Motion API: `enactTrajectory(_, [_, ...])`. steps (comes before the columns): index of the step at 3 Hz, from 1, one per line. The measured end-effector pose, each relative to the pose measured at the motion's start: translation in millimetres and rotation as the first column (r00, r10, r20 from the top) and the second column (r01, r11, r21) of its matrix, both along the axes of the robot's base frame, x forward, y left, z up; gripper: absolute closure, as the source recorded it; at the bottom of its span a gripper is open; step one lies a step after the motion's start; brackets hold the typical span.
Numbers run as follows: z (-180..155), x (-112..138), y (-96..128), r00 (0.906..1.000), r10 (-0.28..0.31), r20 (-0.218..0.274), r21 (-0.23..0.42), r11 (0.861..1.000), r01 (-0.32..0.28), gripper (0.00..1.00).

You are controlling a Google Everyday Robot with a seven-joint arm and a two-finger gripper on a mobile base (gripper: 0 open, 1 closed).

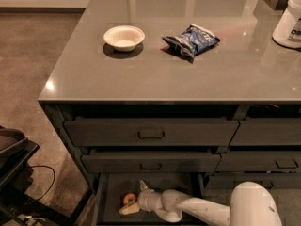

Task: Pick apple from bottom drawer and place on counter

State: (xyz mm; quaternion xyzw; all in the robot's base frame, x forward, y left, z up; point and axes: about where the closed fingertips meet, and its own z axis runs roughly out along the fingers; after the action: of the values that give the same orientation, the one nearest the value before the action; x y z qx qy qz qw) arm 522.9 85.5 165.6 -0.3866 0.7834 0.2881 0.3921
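The bottom drawer (113,182) is pulled open below the two handled drawers. The small red apple (128,199) with a yellowish patch lies on its dark floor near the left side. My gripper (131,197) reaches into the drawer from the right on a white arm (197,210). It is open, with one pale finger (142,186) behind the apple and the other (127,210) in front of it. The apple sits between them on the drawer floor. The glossy grey-brown counter (155,74) spreads above.
On the counter stand a white bowl (124,37), a blue snack bag (192,39) and a white container (289,20) at the right edge. The two upper drawers (150,133) are shut. Dark equipment with cables (16,173) stands on the floor at left.
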Motion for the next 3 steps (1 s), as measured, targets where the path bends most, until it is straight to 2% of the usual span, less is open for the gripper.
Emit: enactTrajectory(3, [-10.8, -6.7, 11.7, 0.9992, 0.040, 0.010, -0.015, 0.999, -0.040, 0.00])
